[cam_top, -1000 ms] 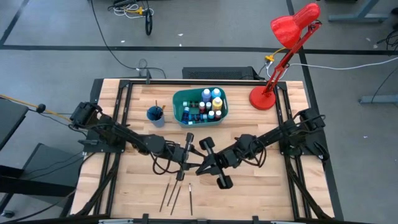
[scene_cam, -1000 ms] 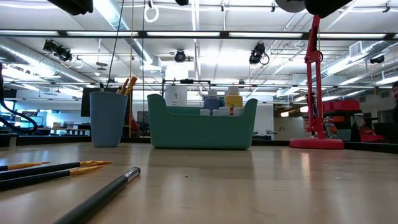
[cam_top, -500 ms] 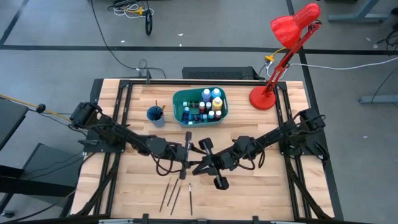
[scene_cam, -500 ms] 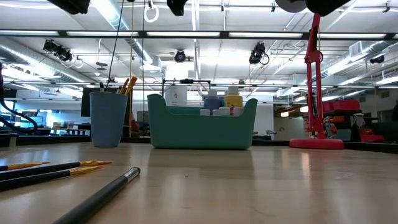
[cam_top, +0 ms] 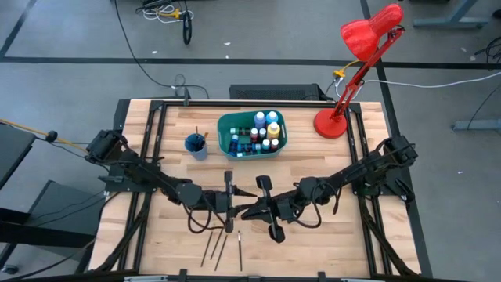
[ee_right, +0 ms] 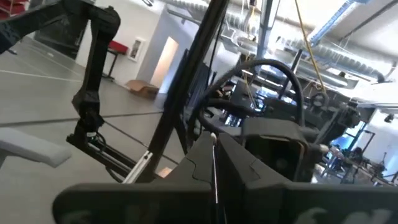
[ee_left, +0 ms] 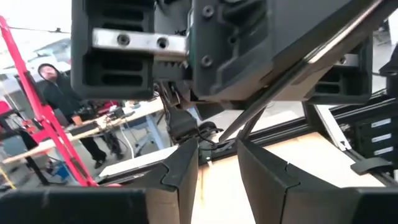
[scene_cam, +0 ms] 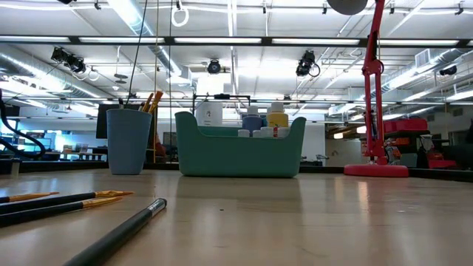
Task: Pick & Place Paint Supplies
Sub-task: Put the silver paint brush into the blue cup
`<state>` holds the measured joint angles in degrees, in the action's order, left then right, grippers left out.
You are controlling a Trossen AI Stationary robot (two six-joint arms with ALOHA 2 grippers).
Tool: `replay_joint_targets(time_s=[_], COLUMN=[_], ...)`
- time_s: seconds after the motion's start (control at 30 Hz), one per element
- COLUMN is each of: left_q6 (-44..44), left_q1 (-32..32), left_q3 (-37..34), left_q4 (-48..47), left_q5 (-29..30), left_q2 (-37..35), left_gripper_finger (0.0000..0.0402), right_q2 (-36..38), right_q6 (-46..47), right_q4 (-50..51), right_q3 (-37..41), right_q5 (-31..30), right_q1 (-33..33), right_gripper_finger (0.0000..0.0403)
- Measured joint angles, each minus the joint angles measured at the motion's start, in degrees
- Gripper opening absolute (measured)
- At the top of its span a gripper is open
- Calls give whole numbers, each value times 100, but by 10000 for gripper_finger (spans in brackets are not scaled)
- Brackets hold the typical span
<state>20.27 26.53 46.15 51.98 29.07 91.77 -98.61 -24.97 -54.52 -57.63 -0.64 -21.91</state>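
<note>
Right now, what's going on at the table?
Both arms meet over the middle of the table. The right gripper is shut with nothing in it. The left gripper faces it with fingers apart. Loose brushes lie at the front edge. The paint bottles sit in the teal bin, beside the blue cup.

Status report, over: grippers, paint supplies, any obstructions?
Left gripper open, right gripper shut, facing each other mid-table. Brushes loose near front edge; bottles in bin. Nothing blocking.
</note>
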Motion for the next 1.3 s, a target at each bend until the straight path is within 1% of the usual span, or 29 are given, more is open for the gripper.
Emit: replay_joint_targets(time_s=[0.23,0.43,0.53,0.6,0.63,0.73,0.83,0.9,0.93,1.0,1.07,1.17,1.23,1.3], left_q6=[157,162,196,350,466,987,1366,1506,1504,1407,1270,909,576,161], left_q1=[149,188,188,233,275,460,672,840,909,1073,1220,1405,1476,1488], left_q3=[0,-2,-2,-2,-2,-2,-3,-9,-7,-7,-9,-7,-4,-4], left_q4=[36,205,211,188,164,94,1,-184,-288,-601,-1034,-1848,-2566,-3360], left_q5=[137,144,312,630,914,2132,3386,4011,4186,4432,4480,4478,4397,4126], left_q2=[0,0,0,0,0,0,-24,-169,-271,-513,-848,-1465,-1919,-2329], left_gripper_finger=[144,159,160,160,160,162,162,162,162,162,162,162,162,162], right_q2=[0,0,0,0,0,2,66,178,250,369,454,459,387,310], right_q6=[20,3,8,-5,-50,-126,-87,-16,42,152,180,37,46,50], right_q4=[31,44,100,160,175,193,175,156,183,212,205,-103,-509,-846], right_q3=[0,0,0,0,2,2,7,7,7,4,42,130,146,153], right_q5=[-20,-724,-917,-1041,-1151,-1459,-1435,-1252,-1180,-1028,-967,-864,-826,-813], right_q1=[4,9,13,11,11,-8,-15,-15,-17,-17,3,143,321,538], right_gripper_finger=[6,6,6,6,6,6,6,6,6,6,6,6,6,6])
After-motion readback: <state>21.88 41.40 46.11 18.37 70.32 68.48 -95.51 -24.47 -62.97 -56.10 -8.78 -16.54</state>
